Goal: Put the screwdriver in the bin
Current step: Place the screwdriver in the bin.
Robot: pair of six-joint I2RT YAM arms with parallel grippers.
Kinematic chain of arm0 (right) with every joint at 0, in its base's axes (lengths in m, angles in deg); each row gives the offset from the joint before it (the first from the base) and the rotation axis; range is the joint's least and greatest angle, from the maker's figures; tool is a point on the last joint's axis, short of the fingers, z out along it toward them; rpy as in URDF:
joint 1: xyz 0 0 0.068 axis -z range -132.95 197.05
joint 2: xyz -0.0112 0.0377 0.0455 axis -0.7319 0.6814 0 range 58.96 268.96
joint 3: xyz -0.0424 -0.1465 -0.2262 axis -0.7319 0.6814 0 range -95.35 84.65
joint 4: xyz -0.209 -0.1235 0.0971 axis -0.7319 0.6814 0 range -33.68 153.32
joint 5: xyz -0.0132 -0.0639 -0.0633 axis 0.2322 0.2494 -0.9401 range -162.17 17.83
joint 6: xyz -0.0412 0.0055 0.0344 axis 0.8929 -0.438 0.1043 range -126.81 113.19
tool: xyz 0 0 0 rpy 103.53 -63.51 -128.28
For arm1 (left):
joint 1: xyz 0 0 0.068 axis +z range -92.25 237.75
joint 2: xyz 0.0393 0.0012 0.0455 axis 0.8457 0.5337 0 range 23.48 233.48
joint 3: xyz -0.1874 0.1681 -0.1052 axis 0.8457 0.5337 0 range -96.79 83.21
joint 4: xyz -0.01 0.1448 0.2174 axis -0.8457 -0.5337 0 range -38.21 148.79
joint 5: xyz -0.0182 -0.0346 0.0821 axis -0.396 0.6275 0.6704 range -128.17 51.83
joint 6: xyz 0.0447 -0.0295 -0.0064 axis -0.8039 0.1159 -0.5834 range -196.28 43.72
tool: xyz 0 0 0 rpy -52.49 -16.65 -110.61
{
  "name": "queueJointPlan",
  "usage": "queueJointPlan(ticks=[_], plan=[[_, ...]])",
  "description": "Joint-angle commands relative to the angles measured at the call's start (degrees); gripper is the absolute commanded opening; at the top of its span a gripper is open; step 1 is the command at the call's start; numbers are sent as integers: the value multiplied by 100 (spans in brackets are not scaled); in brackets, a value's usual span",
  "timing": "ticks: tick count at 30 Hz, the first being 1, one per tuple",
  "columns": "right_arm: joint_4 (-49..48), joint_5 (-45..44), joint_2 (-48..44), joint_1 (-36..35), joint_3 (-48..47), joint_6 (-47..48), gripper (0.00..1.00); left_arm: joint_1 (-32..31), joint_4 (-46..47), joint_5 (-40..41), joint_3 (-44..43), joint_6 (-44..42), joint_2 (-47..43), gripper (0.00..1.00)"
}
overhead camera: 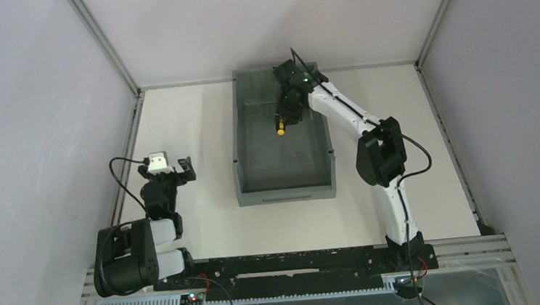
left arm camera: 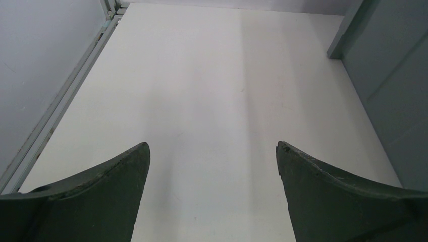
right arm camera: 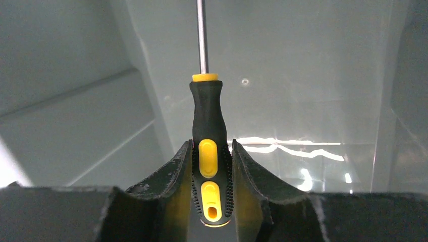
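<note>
We noted right gripper (right arm camera: 212,148) pinching screwdriver (right arm camera: 207,108) handle, held within bin (overhead camera: 238,171), above floor. Also noted left gripper (left arm camera: 213,147) spread over counter (left arm camera: 202,75). Risk judged: release from height, screwdriver bouncing against bin wall.

One yellow-and-black screwdriver (right arm camera: 208,126) and one grey storage bin (overhead camera: 285,193) share a single white tabletop (overhead camera: 184,115). Two robot arms are in the scene, the left arm (overhead camera: 156,205) and the right arm (overhead camera: 344,110). Each ends in one claw, making two: the left claw (left arm camera: 212,151) and the right claw (right arm camera: 212,146). Every claw has two dark fingers (left arm camera: 101,191), four in all. Three pale wall panels (overhead camera: 271,21) enclose the set. The screwdriver's handle shows two yellow inlays (right arm camera: 208,158) and one yellow collar (right arm camera: 205,77).
</note>
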Motion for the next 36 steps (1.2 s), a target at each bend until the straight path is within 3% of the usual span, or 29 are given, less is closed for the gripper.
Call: queueJointPlan(ticks=[1,31,36], plan=[[-320,-378,202,-178,34,125,0,-20,237,32,-222,68,-68,100],[-191,-661,1161,-388,278,342,0,-10,235,35,-224,64,-68,100],[-176,-573,1102,-398,253,417,20,-19,231,35,-217,65,-68,100]])
